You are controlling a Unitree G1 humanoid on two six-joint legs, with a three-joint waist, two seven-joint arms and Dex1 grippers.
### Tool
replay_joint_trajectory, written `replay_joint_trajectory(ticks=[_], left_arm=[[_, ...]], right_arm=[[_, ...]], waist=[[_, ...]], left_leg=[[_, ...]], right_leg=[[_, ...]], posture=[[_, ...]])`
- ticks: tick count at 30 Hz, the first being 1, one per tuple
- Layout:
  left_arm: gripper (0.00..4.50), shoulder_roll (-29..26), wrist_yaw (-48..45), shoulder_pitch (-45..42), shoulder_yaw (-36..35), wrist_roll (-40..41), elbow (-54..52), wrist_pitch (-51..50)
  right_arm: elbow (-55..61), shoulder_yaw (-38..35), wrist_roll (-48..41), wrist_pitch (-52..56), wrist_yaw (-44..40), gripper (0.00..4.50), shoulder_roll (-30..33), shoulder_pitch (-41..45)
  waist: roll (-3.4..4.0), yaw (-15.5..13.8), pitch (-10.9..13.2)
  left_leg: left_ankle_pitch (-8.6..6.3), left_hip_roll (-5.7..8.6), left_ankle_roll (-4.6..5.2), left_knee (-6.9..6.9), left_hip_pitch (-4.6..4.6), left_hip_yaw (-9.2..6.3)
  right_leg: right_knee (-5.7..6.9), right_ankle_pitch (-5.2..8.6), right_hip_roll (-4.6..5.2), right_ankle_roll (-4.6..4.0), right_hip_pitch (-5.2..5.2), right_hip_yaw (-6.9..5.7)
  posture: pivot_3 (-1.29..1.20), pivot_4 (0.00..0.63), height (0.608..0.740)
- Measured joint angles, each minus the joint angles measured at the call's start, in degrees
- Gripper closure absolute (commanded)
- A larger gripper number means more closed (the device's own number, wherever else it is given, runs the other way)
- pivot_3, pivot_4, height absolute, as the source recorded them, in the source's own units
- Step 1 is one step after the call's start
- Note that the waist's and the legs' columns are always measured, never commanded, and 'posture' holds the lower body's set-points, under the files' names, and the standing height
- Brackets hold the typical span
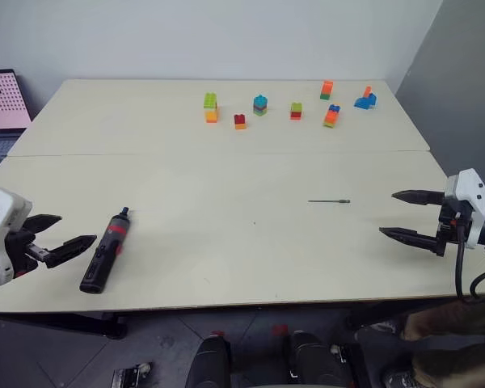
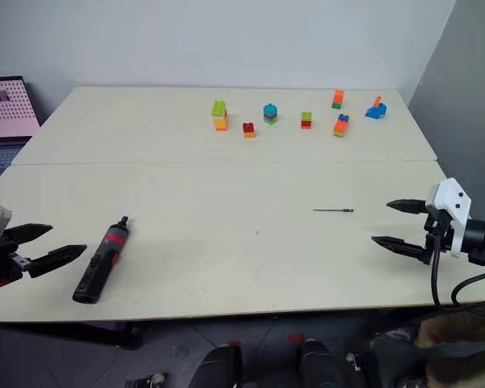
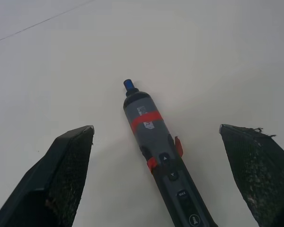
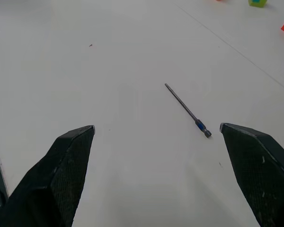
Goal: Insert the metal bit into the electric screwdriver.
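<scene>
The electric screwdriver (image 1: 105, 249), black with red bands, lies flat near the table's front left, its tip pointing away from me. Just left of it my left gripper (image 1: 69, 230) hovers open and empty; the left wrist view has the screwdriver (image 3: 158, 151) lying between the spread fingers (image 3: 61, 175). The metal bit (image 1: 329, 201), a thin dark rod, lies flat on the table right of centre. At the right edge my right gripper (image 1: 404, 214) stands open and empty, a short way right of the bit. In the right wrist view the bit (image 4: 187, 110) lies ahead of the fingers.
Several small stacks of coloured toy bricks (image 1: 260, 105) stand in a row at the back of the cream table (image 1: 226, 178). A seam runs across the table between them and the tools. An open laptop with a pink screen (image 1: 0, 97) sits beyond the far left corner.
</scene>
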State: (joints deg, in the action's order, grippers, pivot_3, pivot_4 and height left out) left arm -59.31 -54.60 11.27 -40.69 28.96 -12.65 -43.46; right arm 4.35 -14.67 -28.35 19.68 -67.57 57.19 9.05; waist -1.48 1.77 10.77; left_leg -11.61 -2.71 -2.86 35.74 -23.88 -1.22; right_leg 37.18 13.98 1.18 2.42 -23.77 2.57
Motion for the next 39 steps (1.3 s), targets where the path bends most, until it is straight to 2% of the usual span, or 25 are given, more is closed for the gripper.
replay_joint_trajectory(ticks=[9, 15, 21, 24, 26, 30, 33, 39], left_arm=[[0.08, 0.06, 0.56, -0.51, 0.56, -0.11, 0.02, -0.72], [0.08, 2.14, 5.18, -1.92, 1.62, -0.78, -0.15, -1.45], [0.08, 0.46, 10.28, -2.01, 5.50, -3.08, -3.03, -7.92], [0.08, 0.75, 13.11, -5.83, 6.39, -3.10, -2.87, -10.57], [0.08, 2.57, 16.34, -11.83, 6.82, -1.68, -1.49, -17.20], [0.08, 3.35, 19.14, -16.07, 8.22, 0.23, -0.05, -26.38], [0.08, 3.32, 20.11, -22.40, 12.85, 1.90, 0.73, -33.13], [0.08, 2.36, 21.59, -29.21, 20.20, 2.01, 4.31, -40.01]], right_arm=[[1.16, -0.01, -0.04, 0.72, -0.07, 0.03, 0.00, -0.50], [1.50, 0.03, -0.06, 0.81, -0.07, 0.03, -0.26, -0.32], [3.71, 0.34, -2.69, 3.00, -0.82, 0.03, -1.01, 1.38], [5.21, 2.10, -4.48, 4.78, -1.73, 0.03, -1.11, 3.23], [5.98, 4.51, -6.25, 6.65, -2.49, 0.03, -2.71, 7.19], [6.22, 7.58, -7.50, 8.28, -4.06, 0.03, -4.31, 12.82], [3.55, 12.21, -7.92, 9.39, -7.44, 0.03, -7.05, 21.40], [-1.95, 17.56, -6.08, 8.92, -12.15, 0.03, -10.04, 26.97]], waist=[[0.00, 0.02, 0.00], [-0.01, 0.01, 0.00], [-0.01, 0.03, 0.00], [-0.01, -0.01, 0.00], [-0.02, 0.03, 0.01], [-0.06, 0.13, 0.02], [-0.11, 0.13, 0.05], [-0.13, 0.05, 0.05]], left_leg=[[0.00, 0.01, 0.00, 0.07, 0.01, 0.00], [0.00, 0.00, 0.00, 0.06, 0.00, 0.00], [0.00, 0.01, 0.00, 0.08, 0.03, -0.05], [0.00, 0.01, 0.00, 0.15, 0.04, -0.07], [0.00, 0.02, 0.00, 0.22, 0.09, -0.09], [0.01, 0.02, 0.00, 0.23, 0.07, -0.09], [0.01, 0.03, 0.00, 0.27, 0.08, -0.14], [0.02, 0.04, 0.00, 0.28, 0.07, -0.18]], right_leg=[[0.01, 0.00, 0.01, 0.00, 0.02, 0.02], [0.03, -0.01, 0.00, 0.00, 0.03, 0.01], [0.09, -0.01, -0.02, 0.01, 0.03, 0.00], [0.15, -0.01, -0.02, 0.01, 0.05, -0.01], [0.23, -0.02, -0.04, 0.02, 0.10, -0.01], [0.30, -0.03, -0.06, 0.06, 0.07, 0.00], [0.53, -0.04, -0.10, 0.06, 0.02, -0.01], [0.62, -0.09, -0.13, 0.18, 0.00, -0.02]], posture=[[0.00, 0.150, 0.740], [0.00, 0.150, 0.740], [0.00, 0.150, 0.740], [0.00, 0.150, 0.740], [0.00, 0.150, 0.740], [0.00, 0.150, 0.740], [0.00, 0.150, 0.740], [0.00, 0.150, 0.740]])
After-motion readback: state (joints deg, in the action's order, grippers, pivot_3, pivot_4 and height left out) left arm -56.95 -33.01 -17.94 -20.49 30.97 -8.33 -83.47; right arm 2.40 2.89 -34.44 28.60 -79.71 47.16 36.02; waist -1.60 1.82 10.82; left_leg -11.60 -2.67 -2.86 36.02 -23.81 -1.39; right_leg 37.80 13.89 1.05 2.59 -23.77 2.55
